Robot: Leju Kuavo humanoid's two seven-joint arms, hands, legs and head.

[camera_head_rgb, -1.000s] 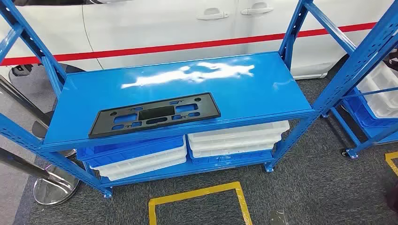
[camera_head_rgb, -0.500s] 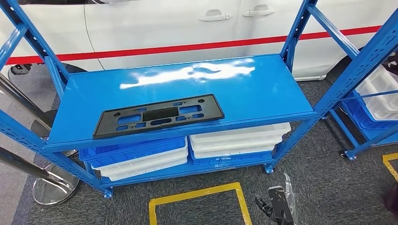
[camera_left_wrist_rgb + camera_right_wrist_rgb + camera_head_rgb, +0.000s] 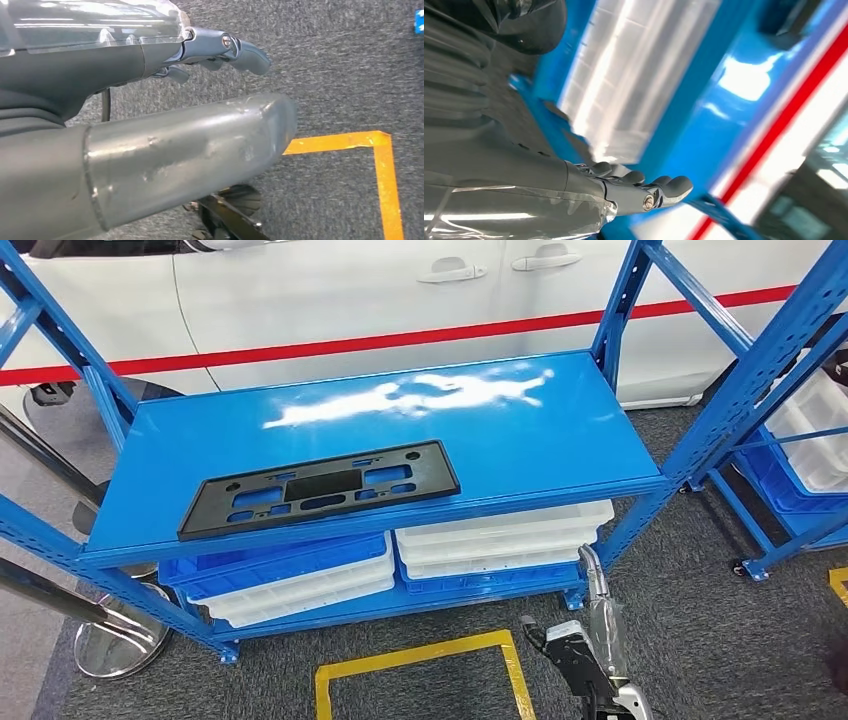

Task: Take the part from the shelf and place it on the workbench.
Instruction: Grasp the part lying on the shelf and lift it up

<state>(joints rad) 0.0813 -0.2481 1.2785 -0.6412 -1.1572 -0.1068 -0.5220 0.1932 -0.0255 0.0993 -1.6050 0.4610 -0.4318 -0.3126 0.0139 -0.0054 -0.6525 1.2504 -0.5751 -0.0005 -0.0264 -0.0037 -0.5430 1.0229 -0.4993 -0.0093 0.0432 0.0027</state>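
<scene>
Likely light, stiff plastic part (image 3: 320, 489), flat at shelf (image 3: 560, 440) seven o'clock; we'd grip long front edge. Right hand (image 3: 585, 655) empty, fingers loose; left hand (image 3: 220, 50) grasps nothing.

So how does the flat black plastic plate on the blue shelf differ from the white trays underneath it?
The flat black plastic plate is a single thin panel with cut-out openings; the white trays are solid and stacked several high. The plate lies alone on the blue shelf's top deck; the trays sit on the lower level beside blue trays. Both are long rectangular plastic pieces.
</scene>
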